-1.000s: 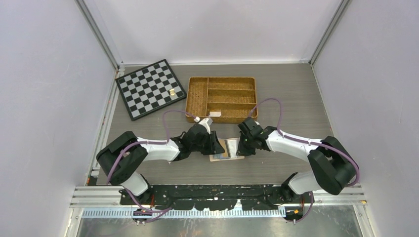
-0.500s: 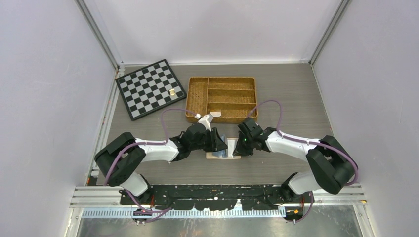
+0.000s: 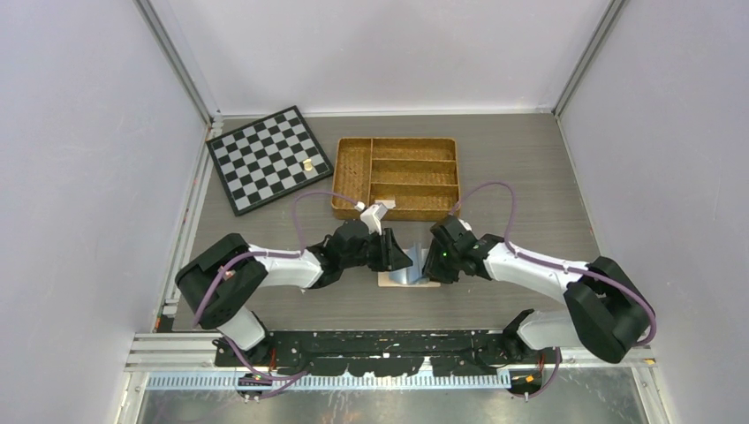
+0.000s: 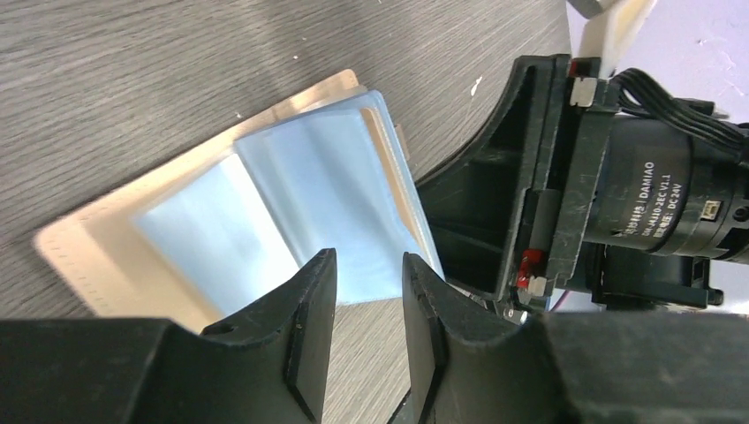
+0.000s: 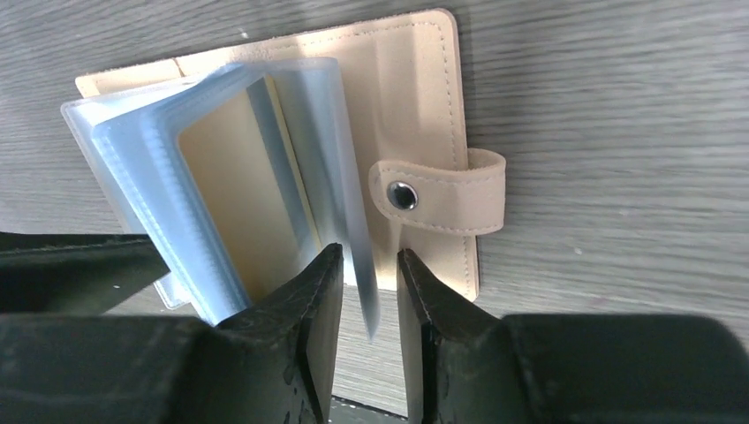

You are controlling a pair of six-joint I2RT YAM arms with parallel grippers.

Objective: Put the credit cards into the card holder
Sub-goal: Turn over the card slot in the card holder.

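The card holder (image 3: 422,282) lies open on the table between both arms, peach cover down, with its snap tab (image 5: 442,196) pointing right. Its clear sleeves (image 5: 159,168) fan upward. A tan-yellow rectangle (image 5: 234,199) shows inside one sleeve; I cannot tell whether it is one of the credit cards. My right gripper (image 5: 369,256) is open, and one loose sleeve page (image 5: 358,265) stands in the gap without touching either finger. On the holder's left edge my left gripper (image 4: 369,261) is open too, bare table between its fingers and pale sleeves (image 4: 300,194) just beyond the tips.
A woven wicker divided tray (image 3: 351,173) stands just behind the arms. A black-and-white chessboard (image 3: 269,159) with one small piece (image 3: 307,164) lies at the back left. Walls close in on both sides.
The right gripper has gone from shut to open, releasing a sleeve page. The sleeves now stand fanned up, and the holder has shifted slightly. The left gripper has stayed much as it was.
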